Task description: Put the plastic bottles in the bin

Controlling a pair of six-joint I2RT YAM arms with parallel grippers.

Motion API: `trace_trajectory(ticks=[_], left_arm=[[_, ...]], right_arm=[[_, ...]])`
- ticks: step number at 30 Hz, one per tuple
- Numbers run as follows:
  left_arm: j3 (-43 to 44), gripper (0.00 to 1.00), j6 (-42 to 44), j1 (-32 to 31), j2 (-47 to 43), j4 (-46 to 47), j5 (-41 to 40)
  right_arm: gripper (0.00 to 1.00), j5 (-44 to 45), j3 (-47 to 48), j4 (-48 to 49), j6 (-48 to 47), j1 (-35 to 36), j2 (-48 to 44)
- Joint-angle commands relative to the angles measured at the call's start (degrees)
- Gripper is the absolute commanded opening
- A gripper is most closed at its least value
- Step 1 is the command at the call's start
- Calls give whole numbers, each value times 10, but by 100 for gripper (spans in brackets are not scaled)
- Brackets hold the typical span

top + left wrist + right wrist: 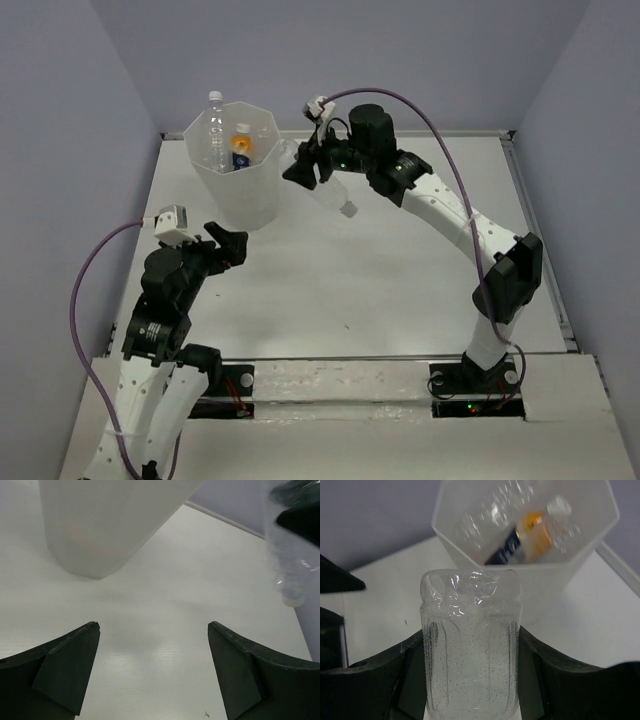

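R claw (472,675): clamped on a clear bottle (470,630), one finger on each side of the body.
Held bottle: crinkled, wet-looking inside. Tilted; white cap end points down and away from the bin, base end points at the bin. Up in the air, off the table (380,270).
Held bottle vs bin: just beside the bin (235,190) rim on its right side. Not inside. Can't tell if it touches the rim.
Bin: white, translucent, faceted sides, wider at the top. Upright at far left of the table.
In the bin: orange bottle (241,145) w/ dark label, leaning. Next to it a capped clear bottle (215,125), neck and white cap sticking up over the far-left rim. R wrist cam shows more clear plastic in there; count unclear.
L claw (153,645): fingers wide apart, nothing between them. Well above the table, on the near side of the bin, not touching it.
L wrist cam: bin base top left, held bottle's cap end top right.
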Motion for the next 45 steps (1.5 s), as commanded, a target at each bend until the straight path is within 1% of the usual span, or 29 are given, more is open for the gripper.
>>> trace_trajectory(ticks=[1,2,3,4,5,6,7,9,11,12,13,16,17,18,19,21,22,23,28,33,36,37,39,40,42,43,45], left_arm=[[18,99,-55,-41,-25,-63,-167],[17,99,-63,-42,-30,-69,-189],[14,99,-70,-58,-33,-73,-209],[8,99,-81,-65,-39,-77,-231],[8,99,-83,-77,-42,-79,-238],[10,99,-83,-83,-44,-80,-244],[11,99,-82,-87,-50,-80,-249],[9,99,-79,-100,-54,-77,-247],[9,99,-78,-108,-54,-75,-239],[9,99,-78,-114,-55,-75,-239],[10,99,-78,-118,-57,-76,-240],[16,99,-79,-126,-61,-84,-247],[18,99,-81,-129,-64,-85,-250],[18,99,-83,-129,-71,-87,-254],[18,99,-84,-131,-73,-88,-255],[18,99,-85,-135,-75,-90,-256],[18,99,-85,-136,-74,-89,-255],[18,99,-84,-137,-73,-88,-254],[18,99,-83,-137,-69,-86,-251],[17,99,-84,-136,-79,-86,-255],[17,99,-82,-131,-83,-84,-251],[17,99,-82,-130,-83,-84,-248],[16,99,-80,-129,-82,-83,-244],[16,99,-79,-129,-82,-81,-243],[16,99,-78,-123,-84,-81,-242],[15,99,-78,-121,-86,-80,-241],[14,99,-77,-115,-88,-78,-240]], right_arm=[[42,46,69,213,158,30,-5],[41,50,80,214,178,36,2],[41,53,92,269,199,36,22],[40,59,114,298,241,43,35],[40,64,127,355,259,50,47],[40,71,139,381,274,50,74],[40,93,150,439,301,58,89],[39,116,185,505,325,65,119],[39,138,226,569,360,71,177],[39,145,286,579,368,71,200],[38,167,321,601,376,77,249],[35,221,440,656,382,84,324],[34,229,482,639,391,84,377],[34,240,546,629,394,89,400],[34,245,553,633,394,89,415],[34,249,531,652,396,89,417],[34,254,495,656,391,89,409],[35,254,478,665,381,89,402],[38,233,455,642,368,95,415],[45,221,353,636,335,95,402],[54,212,339,613,312,95,399],[61,208,337,609,309,95,398],[68,205,331,601,303,95,394],[74,207,316,603,303,95,390],[81,209,298,616,304,95,377],[88,211,290,616,304,95,373],[92,211,294,596,299,95,364]])
